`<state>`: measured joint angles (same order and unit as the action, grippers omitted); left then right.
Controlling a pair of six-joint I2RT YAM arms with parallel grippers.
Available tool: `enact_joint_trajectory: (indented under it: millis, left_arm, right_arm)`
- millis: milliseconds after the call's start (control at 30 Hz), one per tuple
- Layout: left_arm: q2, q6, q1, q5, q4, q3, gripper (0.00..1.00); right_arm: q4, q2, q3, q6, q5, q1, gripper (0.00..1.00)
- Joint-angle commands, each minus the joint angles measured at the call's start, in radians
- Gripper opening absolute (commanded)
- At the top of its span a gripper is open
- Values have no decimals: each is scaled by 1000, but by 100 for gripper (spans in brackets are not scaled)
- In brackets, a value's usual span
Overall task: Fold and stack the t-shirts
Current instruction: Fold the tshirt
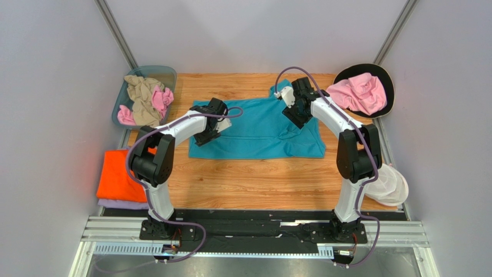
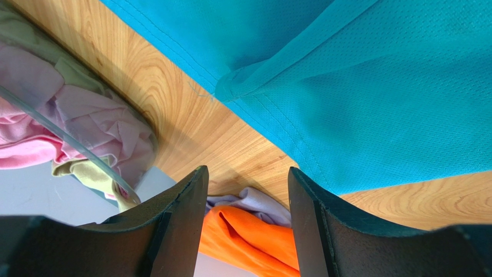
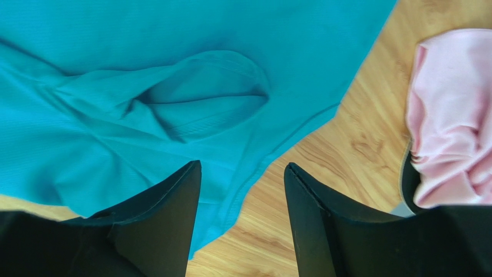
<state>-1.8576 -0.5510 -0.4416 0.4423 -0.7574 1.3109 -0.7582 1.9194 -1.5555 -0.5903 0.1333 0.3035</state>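
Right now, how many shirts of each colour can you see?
Teal shirt: 1
Orange shirt: 1
Lavender shirt: 1
Beige shirt: 1
Pink shirts: at least 2, some bundled in the tub
Total: at least 6

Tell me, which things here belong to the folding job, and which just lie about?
Job: teal cloth t-shirt; orange cloth t-shirt; lavender cloth t-shirt; pink cloth t-shirt on tray; beige cloth t-shirt.
Lying about: clear plastic bin; black round tray; white ribbed plastic dish.

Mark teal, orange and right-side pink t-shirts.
teal t-shirt (image 1: 254, 131): top external view, middle of its body
orange t-shirt (image 1: 114, 176): top external view, centre of the folded face
right-side pink t-shirt (image 1: 359, 94): top external view, middle of the crumpled heap
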Motion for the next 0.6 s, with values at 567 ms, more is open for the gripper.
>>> enact_joint_trajectory:
  millis: [567]
  left_arm:
    - [29, -9, 3, 24, 50, -32, 62]
  right_arm:
    - [-56, 87, -92, 129, -399, 13, 56]
